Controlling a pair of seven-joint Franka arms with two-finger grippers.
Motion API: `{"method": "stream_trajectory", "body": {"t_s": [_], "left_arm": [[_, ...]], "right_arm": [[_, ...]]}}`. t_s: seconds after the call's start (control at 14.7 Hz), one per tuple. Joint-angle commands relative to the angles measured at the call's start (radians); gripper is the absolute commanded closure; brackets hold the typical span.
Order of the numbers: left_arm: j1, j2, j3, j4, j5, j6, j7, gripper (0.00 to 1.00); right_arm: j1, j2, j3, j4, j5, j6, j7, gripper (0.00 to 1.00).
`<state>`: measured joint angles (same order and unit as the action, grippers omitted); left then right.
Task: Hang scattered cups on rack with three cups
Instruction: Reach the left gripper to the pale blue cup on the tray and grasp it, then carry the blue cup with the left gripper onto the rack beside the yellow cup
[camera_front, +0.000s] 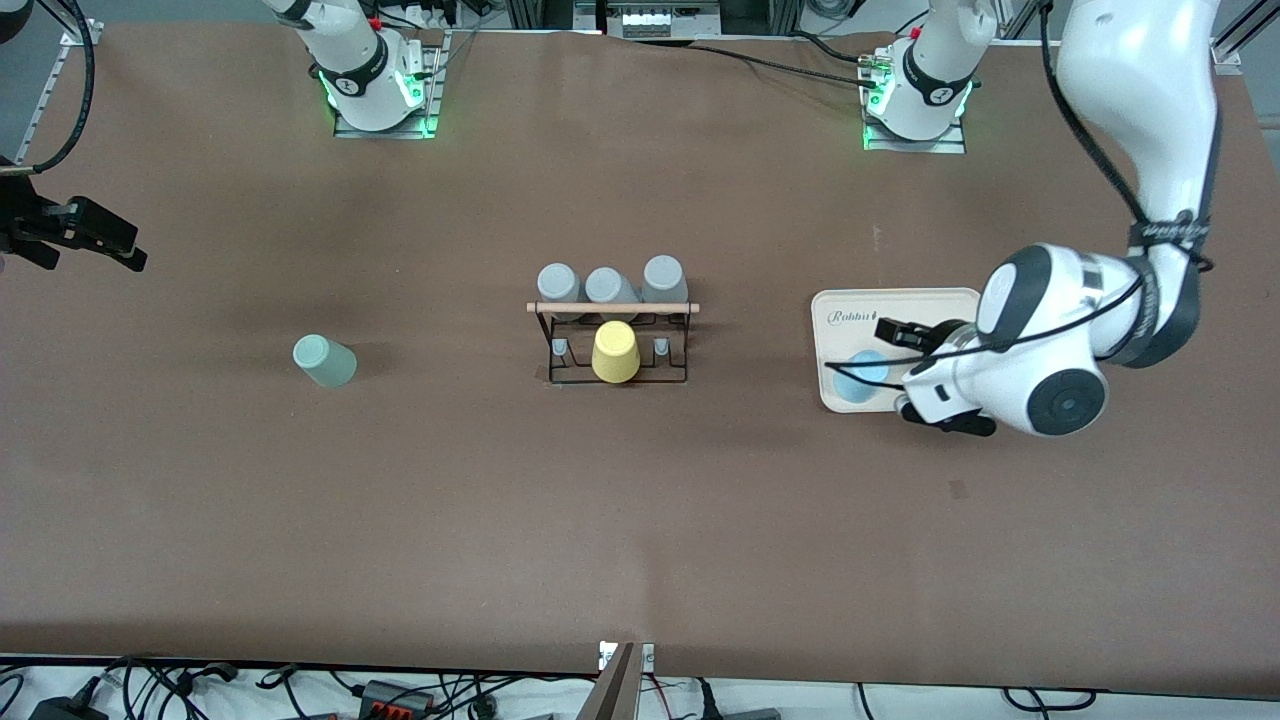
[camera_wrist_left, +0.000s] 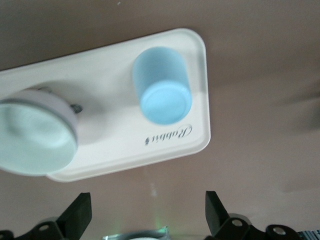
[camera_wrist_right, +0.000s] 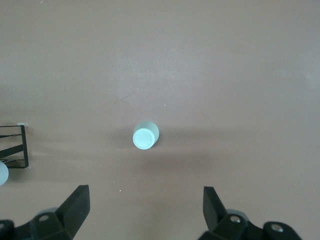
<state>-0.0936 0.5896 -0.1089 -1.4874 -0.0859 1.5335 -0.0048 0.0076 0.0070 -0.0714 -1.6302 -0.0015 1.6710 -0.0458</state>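
1. The rack stands at the middle of the table, its wooden bar on top.
2. Three grey cups sit upside down in a row along the rack's edge farther from the front camera; a yellow cup sits inverted on its nearer side.
3. The mint green cup lies on the bare table toward the right arm's end, well apart from the rack.
4. The light blue cup stands on the cream tray toward the left arm's end, beside a white bowl.
5. The left end effector hangs over the tray, fingers spread, holding nothing.
6. The right end effector hangs over the table's edge at the right arm's end, fingers spread and empty.
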Motion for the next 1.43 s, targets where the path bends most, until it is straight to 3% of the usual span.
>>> {"method": "stream_trajectory", "body": {"t_s": [0.0,0.48,1.02,1.22,1.36], "left_arm": [[-0.005,0.048,-0.002,0.03,-0.02,0.016,0.009,0.0],[-0.049,0.059,-0.002,-0.071,-0.009,0.243,0.008,0.0],[-0.032,0.055,0.002,-0.171,-0.009,0.343,0.008,0.0],[-0.019,0.052,0.0,-0.169,-0.014,0.33,0.009,0.5],[-0.017,0.046,-0.001,-0.15,-0.021,0.301,0.009,0.68]], "right_arm": [[-0.001,-0.001,0.001,-0.007,0.012,0.009,0.006,0.0],[0.0,0.004,-0.001,-0.005,0.015,0.01,0.004,0.0],[-0.009,0.024,-0.004,-0.01,0.017,0.03,0.004,0.0],[-0.003,0.021,-0.004,-0.022,0.015,0.055,0.001,0.0],[-0.004,0.005,-0.004,-0.045,0.015,0.062,0.001,0.0]]}}
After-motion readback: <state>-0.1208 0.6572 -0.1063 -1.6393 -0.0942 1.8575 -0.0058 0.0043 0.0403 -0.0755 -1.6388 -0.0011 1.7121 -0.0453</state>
